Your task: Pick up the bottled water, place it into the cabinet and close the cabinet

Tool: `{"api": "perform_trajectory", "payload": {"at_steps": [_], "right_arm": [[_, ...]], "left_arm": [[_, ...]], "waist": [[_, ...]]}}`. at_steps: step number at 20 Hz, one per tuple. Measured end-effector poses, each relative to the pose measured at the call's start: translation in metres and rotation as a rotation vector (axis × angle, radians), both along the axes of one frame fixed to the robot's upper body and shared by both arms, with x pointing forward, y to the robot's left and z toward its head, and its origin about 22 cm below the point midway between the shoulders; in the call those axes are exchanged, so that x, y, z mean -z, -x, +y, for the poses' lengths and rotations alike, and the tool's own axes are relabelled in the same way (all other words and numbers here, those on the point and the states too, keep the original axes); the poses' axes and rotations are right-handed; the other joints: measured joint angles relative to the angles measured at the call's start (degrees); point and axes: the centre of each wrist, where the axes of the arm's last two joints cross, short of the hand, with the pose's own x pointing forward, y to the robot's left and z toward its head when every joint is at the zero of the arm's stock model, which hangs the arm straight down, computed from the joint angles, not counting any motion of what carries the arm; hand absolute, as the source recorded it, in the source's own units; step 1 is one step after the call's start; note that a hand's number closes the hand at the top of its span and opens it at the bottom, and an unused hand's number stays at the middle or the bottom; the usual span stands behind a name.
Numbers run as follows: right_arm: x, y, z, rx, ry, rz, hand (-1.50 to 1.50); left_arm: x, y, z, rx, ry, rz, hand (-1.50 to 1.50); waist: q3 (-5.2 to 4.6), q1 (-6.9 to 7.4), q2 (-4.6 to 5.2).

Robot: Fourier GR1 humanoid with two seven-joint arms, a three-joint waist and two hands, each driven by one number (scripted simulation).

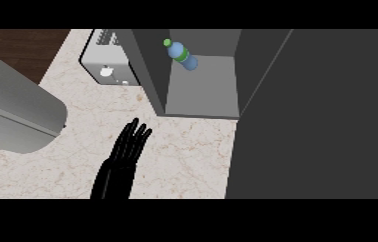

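The bottle (181, 55) – likely light, stiff, slick, best held round its middle – lies tilted inside the open cabinet (199, 86), the left robot hand (127, 148) released, fingers straight, over the desk (184, 151).

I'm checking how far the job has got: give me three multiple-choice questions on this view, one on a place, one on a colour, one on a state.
1. Where is the water bottle? A on the counter; B inside the cabinet; C in a hand.
2. What colour is the bottle's cap? A red; B white; C green.
3. How is the cabinet door? A open; B shut; C missing.
Answers: 1 B, it sits in the cabinet's compartment and the left hand holds nothing; 2 C, green above the blue body; 3 A, it stands swung out, the inside showing.
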Motion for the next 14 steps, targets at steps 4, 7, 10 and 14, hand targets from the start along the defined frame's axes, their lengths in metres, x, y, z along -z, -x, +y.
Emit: {"api": "perform_trajectory", "payload": {"at_steps": [4, 7, 10, 14], "right_arm": [[-0.003, -0.008, -0.004, -0.113, 0.047, -0.025, 1.5], [-0.005, -0.012, -0.003, -0.164, 0.068, -0.036, 1.5], [-0.006, -0.016, 0.002, -0.18, 0.073, -0.042, 1.5], [-0.008, -0.021, 0.012, -0.186, 0.066, -0.038, 1.5]], "left_arm": [[-0.004, 0.018, 0.031, 0.005, -0.01, -0.022, -1.5], [-0.006, 0.03, 0.055, -0.004, -0.019, -0.037, -1.5], [-0.01, 0.043, 0.075, -0.013, -0.029, -0.05, -1.5], [-0.015, 0.058, 0.103, -0.013, -0.032, -0.057, -1.5]], "waist": [[-0.12, 0.78, 0.02], [-0.23, 1.16, 0.09], [-0.29, 1.53, 0.19], [-0.33, 1.96, 0.61]]}}
